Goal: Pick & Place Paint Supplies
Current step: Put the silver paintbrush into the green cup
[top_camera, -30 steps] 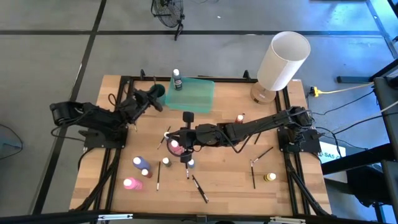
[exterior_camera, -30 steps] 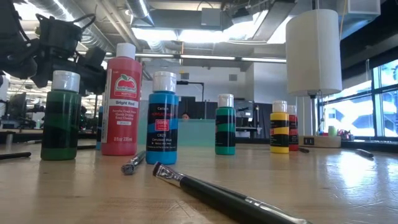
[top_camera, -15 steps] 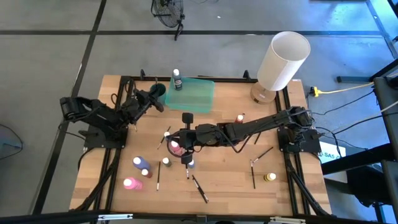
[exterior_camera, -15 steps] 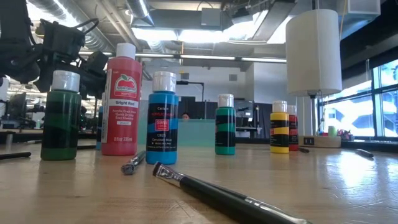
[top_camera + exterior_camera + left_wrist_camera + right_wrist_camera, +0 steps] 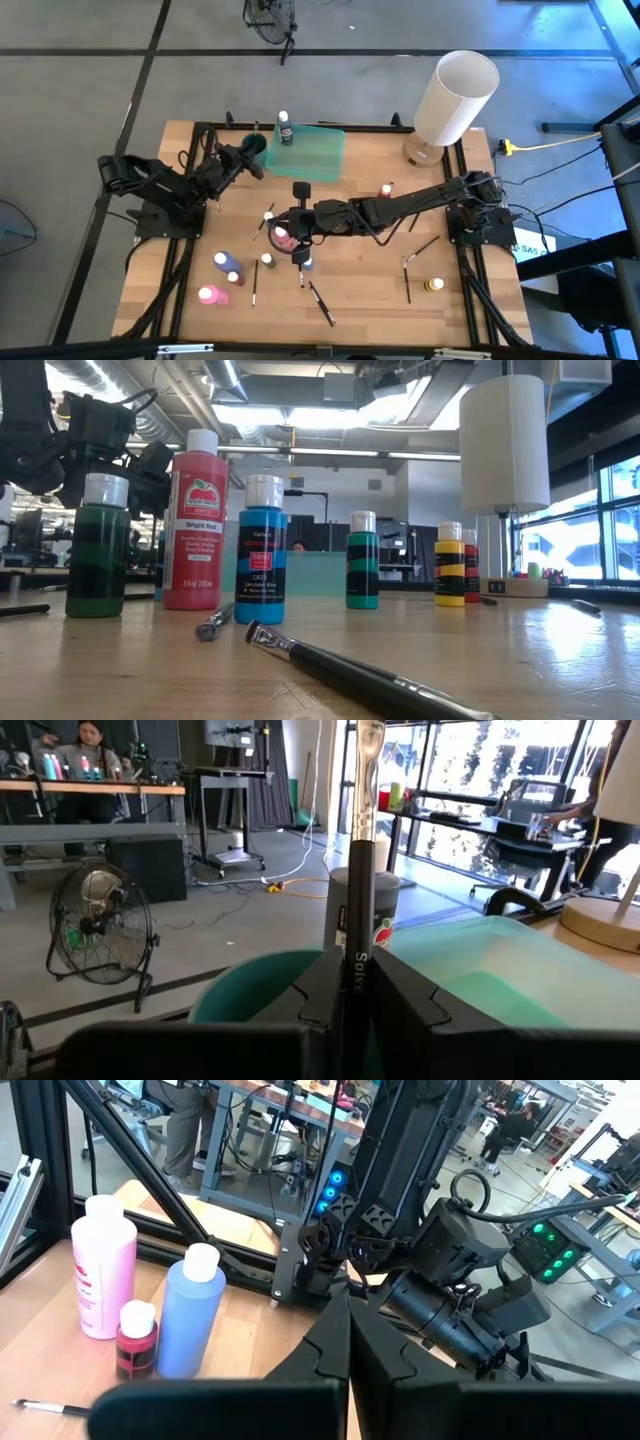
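Wooden tabletop [image 5: 360,270] carries scattered paint bottles and brushes. Left gripper [image 5: 352,995] grasps an upright paintbrush [image 5: 358,910] above a teal cup [image 5: 255,985], with the green tray [image 5: 500,970] just beyond it. Right gripper [image 5: 345,1342], clenched on nothing, hovers mid-table; pink bottle [image 5: 102,1265] and blue bottle [image 5: 195,1312] stand ahead of it.

Even, bright overhead light on the pale wooden tabletop [image 5: 370,280]; shadows short and soft. From table height, long ceiling light strips [image 5: 290,415] glare white, and the tall window [image 5: 560,540] to one side is blown out. The thin dark paintbrush [image 5: 350,672] nearest that lens is blurred. Left wrist view: sunlit glass washes out, background soft.
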Action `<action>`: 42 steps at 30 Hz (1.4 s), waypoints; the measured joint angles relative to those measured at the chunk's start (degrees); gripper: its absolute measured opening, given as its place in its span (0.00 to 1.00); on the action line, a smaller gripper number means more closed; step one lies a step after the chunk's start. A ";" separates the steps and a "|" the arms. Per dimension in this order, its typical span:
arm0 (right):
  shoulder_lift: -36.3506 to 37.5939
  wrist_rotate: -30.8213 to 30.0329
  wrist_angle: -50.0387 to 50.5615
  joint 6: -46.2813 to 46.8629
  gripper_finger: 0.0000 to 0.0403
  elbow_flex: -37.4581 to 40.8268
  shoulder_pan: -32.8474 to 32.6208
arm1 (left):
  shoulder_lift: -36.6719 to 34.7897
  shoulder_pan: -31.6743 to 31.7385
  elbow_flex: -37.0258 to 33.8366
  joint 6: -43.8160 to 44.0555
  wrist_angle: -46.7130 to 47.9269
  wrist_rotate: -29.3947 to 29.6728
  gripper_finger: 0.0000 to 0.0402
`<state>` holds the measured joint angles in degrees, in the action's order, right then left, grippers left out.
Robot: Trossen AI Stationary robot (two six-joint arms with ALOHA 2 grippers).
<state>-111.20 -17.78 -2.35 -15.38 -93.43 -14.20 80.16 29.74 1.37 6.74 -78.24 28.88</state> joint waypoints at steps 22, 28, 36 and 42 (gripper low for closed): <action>0.00 -0.13 0.04 0.15 0.00 0.00 0.00 | -0.02 0.03 0.50 -1.97 -1.31 0.00 0.11; 0.00 -0.13 0.06 0.15 0.00 0.00 0.00 | -0.02 0.02 0.63 -2.01 0.18 0.00 0.11; 0.00 -0.09 0.04 0.13 0.00 0.00 0.00 | -0.02 0.02 0.66 -2.97 -0.08 0.00 0.11; 0.00 0.00 0.66 0.13 0.00 0.00 0.00 | -0.02 0.02 0.66 -4.81 0.00 0.00 0.11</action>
<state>-111.20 -17.78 -1.69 -15.25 -93.43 -14.20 80.14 29.76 2.02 1.93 -78.23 28.88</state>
